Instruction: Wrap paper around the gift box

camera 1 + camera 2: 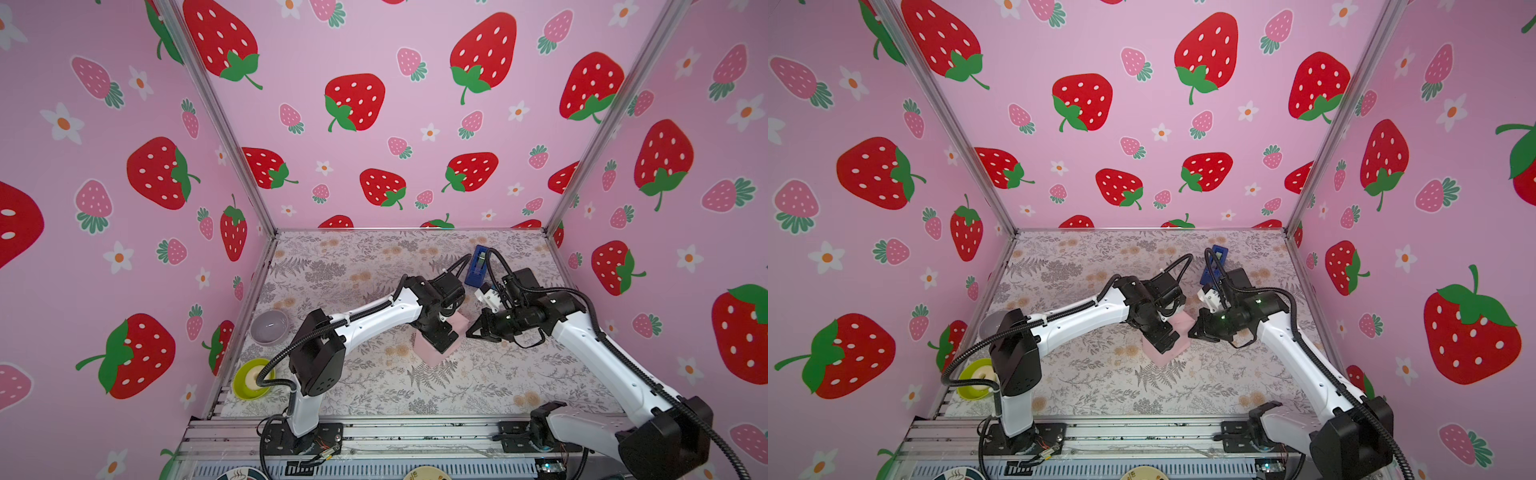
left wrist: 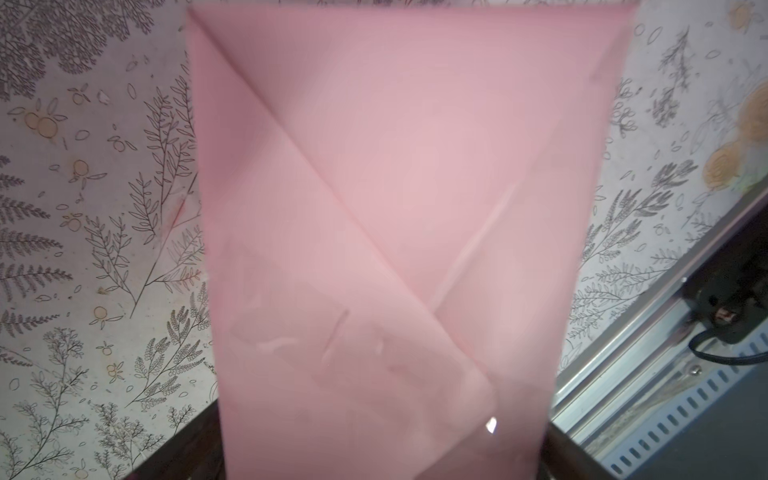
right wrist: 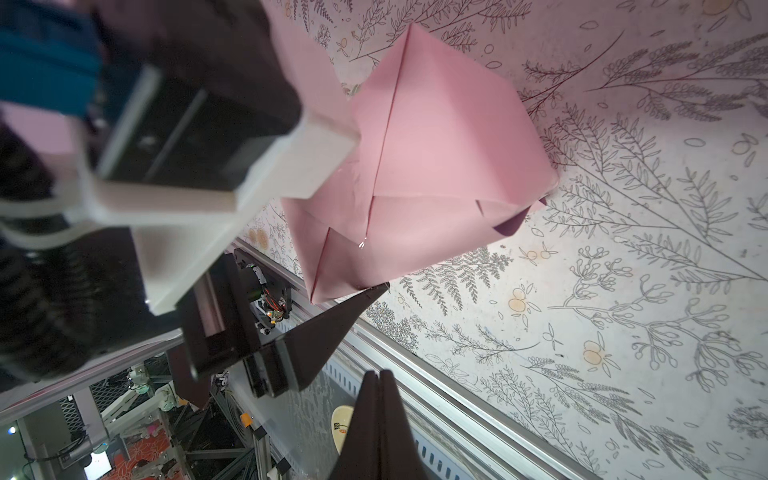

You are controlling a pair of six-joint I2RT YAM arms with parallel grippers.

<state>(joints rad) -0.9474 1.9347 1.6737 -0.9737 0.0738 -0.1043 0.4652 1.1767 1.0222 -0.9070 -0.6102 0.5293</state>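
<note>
Looking at the middle of the floral-printed worktop (image 1: 374,390), you had a thin pale pink paper sheet (image 1: 434,356) folded round the gift box into a near-cubic parcel. The box itself was fully covered, so none of it showed. The black left gripper (image 1: 438,340) hung directly over the parcel with its jaws spread, one to each side of it. I judged it was not pinching. The black right gripper (image 3: 379,374) had its jaws pressed together, empty, its tip just beside the parcel's right side.

Judging by the look of it, the parcel would be light, with a stiff core under a smooth, slippery skin that creases and tears easily. Diagonal flap seams crossed the face seen from the left wrist. At one lower corner a small dark purple tip of paper poked out. You would do best to hold it across two opposite flat faces, squarely and gently. Avoid the corners and seams, since pressure there could lift a flap.
</note>
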